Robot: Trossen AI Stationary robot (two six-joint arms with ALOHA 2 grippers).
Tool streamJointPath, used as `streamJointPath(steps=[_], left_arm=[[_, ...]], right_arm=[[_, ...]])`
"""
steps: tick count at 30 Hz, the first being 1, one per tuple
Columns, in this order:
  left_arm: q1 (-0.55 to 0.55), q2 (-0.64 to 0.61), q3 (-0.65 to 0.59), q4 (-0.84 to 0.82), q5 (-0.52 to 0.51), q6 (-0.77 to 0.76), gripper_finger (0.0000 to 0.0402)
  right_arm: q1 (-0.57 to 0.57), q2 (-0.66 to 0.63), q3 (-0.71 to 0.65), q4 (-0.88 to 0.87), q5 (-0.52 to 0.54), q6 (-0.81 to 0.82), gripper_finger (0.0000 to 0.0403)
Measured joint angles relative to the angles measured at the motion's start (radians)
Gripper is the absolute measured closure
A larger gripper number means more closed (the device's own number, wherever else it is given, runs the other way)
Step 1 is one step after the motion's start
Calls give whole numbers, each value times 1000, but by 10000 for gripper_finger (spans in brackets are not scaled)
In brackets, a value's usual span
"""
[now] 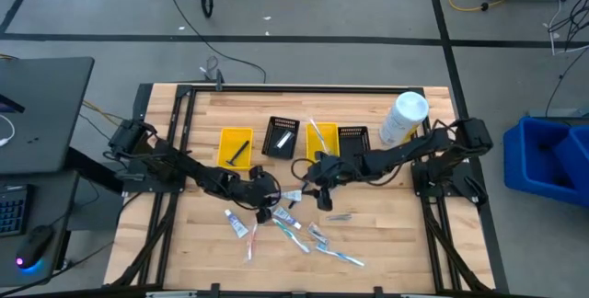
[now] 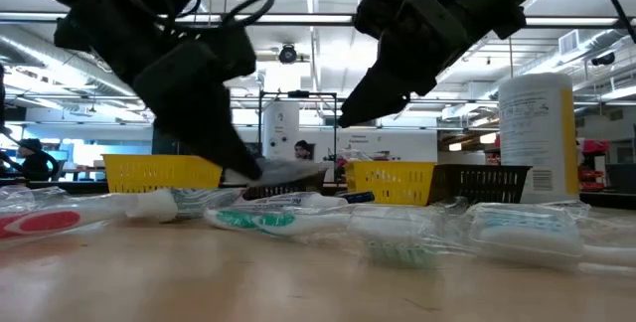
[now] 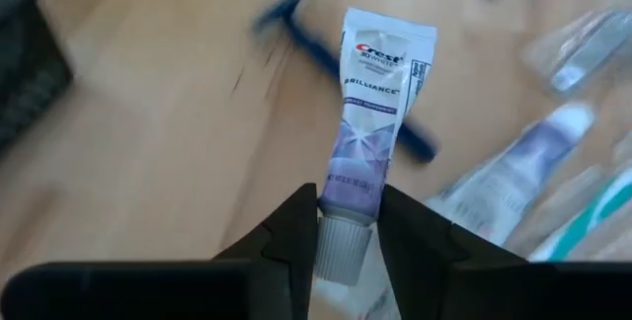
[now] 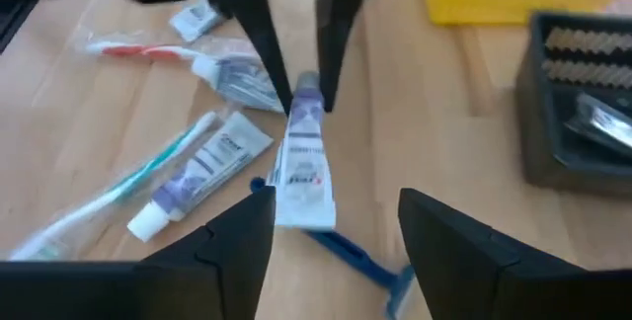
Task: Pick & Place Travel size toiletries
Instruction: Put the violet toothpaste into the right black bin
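Judged as the pick step, nearly complete. Clamped narrowly in the left gripper [image 3: 348, 203] by the cap end: one small toothpaste tube [image 3: 370, 113], white and purple. Found near the middle of the table [image 1: 386, 234] in the high view, a little toward 6 o'clock from the centre, and seemingly lifted off the wood, lying roughly level as seen from the low view. Held from the 9 o'clock side; at 3 o'clock of it, facing it and close, the right gripper [image 4: 336, 206], spread wide and gripping nothing. Long axis of the tube set roughly along the 9-to-3 line in the high view: cap toward 9 o'clock, between the left fingers, and the flat crimped end toward 3 o'clock, reaching toward the right fingers without touching them, as far as can be seen. Underneath and just beyond, a blue razor [image 3: 326, 63] lying flat on the wood; more loose toothbrushes [image 1: 299, 235] and tubes scattered toward 6 o'clock. Next, probably: bring to the right gripper, which closes on the flat end, then carry to one of the bins at 12 o'clock, the yellow bin [image 1: 236, 146] or the black bin [image 1: 282, 137]; not possible to tell which one is meant. Calls for raising the tube well clear of the razor first, then moving toward 3 o'clock to meet the right gripper. Worth minding: a grip only at the cap leaves the long body free to sag or swing, so better to move gently and release only once the right gripper holds the flat end.
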Motion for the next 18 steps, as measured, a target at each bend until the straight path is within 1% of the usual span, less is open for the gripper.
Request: streamJointPath(steps=[4, 11, 15, 18], left_arm=[[10, 0, 28, 21, -8, 51, 310], [20, -1, 85, 23, -44, 148, 295], [20, -1, 115, 22, -56, 183, 298], [20, -1, 130, 21, -56, 184, 302]], right_arm=[[18, 34, 0, 49, 0, -35, 166], [22, 57, 0, 42, -2, 11, 142], [22, 59, 0, 63, 0, 14, 129], [21, 59, 0, 72, -1, -1, 131]])
